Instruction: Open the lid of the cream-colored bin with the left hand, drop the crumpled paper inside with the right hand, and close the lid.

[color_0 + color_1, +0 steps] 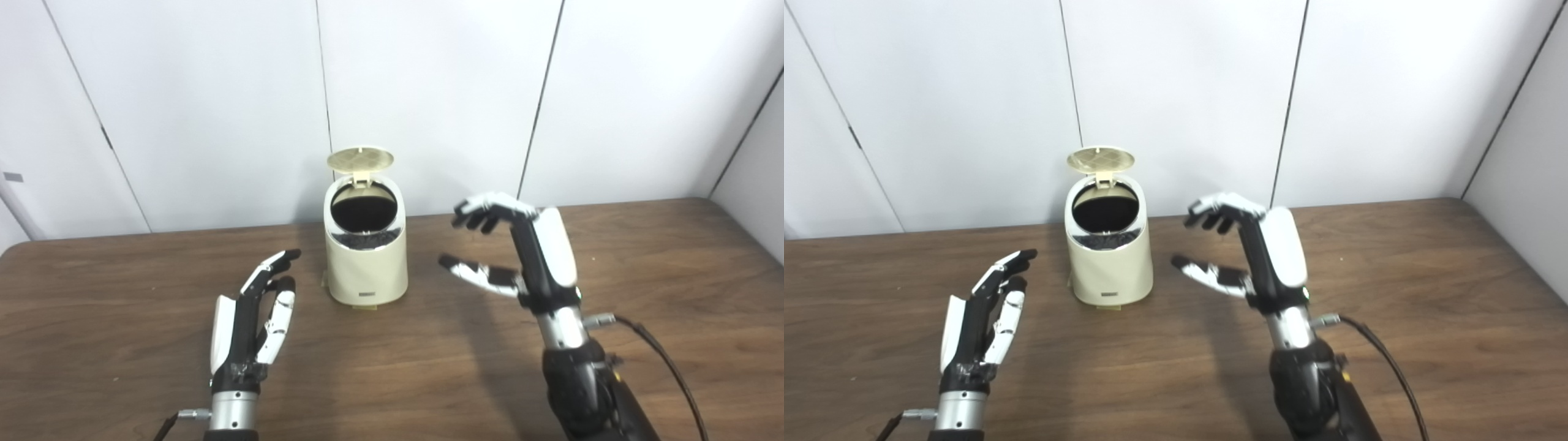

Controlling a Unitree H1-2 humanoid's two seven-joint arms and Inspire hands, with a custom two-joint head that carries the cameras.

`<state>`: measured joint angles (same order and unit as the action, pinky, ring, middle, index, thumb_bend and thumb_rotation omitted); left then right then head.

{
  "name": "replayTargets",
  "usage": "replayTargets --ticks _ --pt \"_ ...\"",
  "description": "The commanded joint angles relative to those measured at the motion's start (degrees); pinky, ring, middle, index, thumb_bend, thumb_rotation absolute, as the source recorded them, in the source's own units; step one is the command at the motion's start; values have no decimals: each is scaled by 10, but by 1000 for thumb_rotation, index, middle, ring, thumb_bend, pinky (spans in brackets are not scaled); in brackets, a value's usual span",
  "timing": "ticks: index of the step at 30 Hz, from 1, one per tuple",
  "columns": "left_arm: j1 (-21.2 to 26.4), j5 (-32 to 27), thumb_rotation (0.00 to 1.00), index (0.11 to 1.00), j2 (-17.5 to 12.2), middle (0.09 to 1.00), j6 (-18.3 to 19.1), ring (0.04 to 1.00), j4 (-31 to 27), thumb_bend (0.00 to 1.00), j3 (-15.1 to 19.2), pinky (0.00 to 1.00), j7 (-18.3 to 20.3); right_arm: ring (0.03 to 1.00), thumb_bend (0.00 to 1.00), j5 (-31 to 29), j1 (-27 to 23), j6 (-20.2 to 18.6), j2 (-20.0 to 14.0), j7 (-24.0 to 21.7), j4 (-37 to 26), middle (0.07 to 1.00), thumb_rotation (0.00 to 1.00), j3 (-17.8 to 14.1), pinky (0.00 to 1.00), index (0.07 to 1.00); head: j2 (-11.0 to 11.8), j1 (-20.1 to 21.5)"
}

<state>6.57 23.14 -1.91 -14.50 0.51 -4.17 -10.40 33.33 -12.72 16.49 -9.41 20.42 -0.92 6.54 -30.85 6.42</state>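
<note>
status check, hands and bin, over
Left hand open, empty, beside the bin. Right hand open, empty. Cream-colored bin upright, lid up. No crumpled paper visible. Nothing blocking.

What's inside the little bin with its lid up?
The bin is open, lid tipped back. Only a dark inside shows. The bottom is hidden by its wall, so no paper can be seen.
</note>
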Motion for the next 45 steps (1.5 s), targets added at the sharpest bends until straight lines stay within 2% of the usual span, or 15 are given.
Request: replayTargets --ticks 1,5,10,11,12,13,16,20,29,33,34,39,41,45 --pt "4 4 892 814 -3 827 -15 812 7 340 -1 722 -7 562 484 -29 -3 25 6 0 -1 606 156 -9 452 495 0 0" --pt "2 0 896 815 -6 827 -18 812 7 345 1 724 -7 564 483 -53 23 32 13 -4 26 605 155 -14 460 495 -1 -2" --pt "-2 -8 877 802 -11 819 -28 806 4 300 0 720 -3 618 479 -64 45 0 12 -46 25 651 158 -10 517 497 -3 -6" --pt "-3 -8 877 800 -12 816 -30 802 3 286 0 714 -3 629 384 -63 49 -3 12 -52 23 662 337 -9 527 588 -3 -6" --pt "-4 -8 874 798 -13 815 -31 800 2 270 -1 712 -2 641 316 -62 52 -4 12 -56 23 675 444 -8 536 650 -3 -7" --pt "-5 -9 872 797 -14 814 -32 800 1 262 -1 711 -1 648 292 -63 54 5 13 -56 29 681 470 -7 542 672 -4 -9" --pt "-9 -9 864 796 -16 813 -32 800 -1 242 -1 719 0 683 250 -63 58 24 13 -55 42 703 371 -4 577 702 -6 -14" --pt "-13 -6 860 799 -20 813 -33 797 -6 227 -1 715 0 711 239 -59 62 34 14 -54 52 730 341 0 594 720 -8 -18" --pt "-18 -1 854 792 -33 805 -29 793 -22 238 2 707 2 749 209 -55 68 42 14 -64 52 768 456 11 631 750 -9 -33" --pt "-12 -6 831 803 -43 816 -27 806 -38 243 8 720 5 768 192 -50 67 39 13 -68 49 785 520 15 651 763 -11 -40" --pt "-9 -6 800 801 -45 814 -26 799 -43 231 11 704 5 774 191 -50 67 38 13 -69 49 791 542 15 659 768 -11 -40" --pt "17 -18 830 782 -59 801 8 794 -81 258 30 701 24 771 200 -44 65 32 14 -71 48 792 555 19 656 771 -10 -43" --pt "34 -16 837 758 -65 779 27 779 -98 257 39 686 30 768 199 -35 63 34 12 -70 52 793 535 22 653 773 -4 -46" --pt "73 -25 843 751 -76 759 46 751 -115 268 52 663 41 779 184 -40 60 47 9 -71 63 798 403 26 669 775 2 -51"
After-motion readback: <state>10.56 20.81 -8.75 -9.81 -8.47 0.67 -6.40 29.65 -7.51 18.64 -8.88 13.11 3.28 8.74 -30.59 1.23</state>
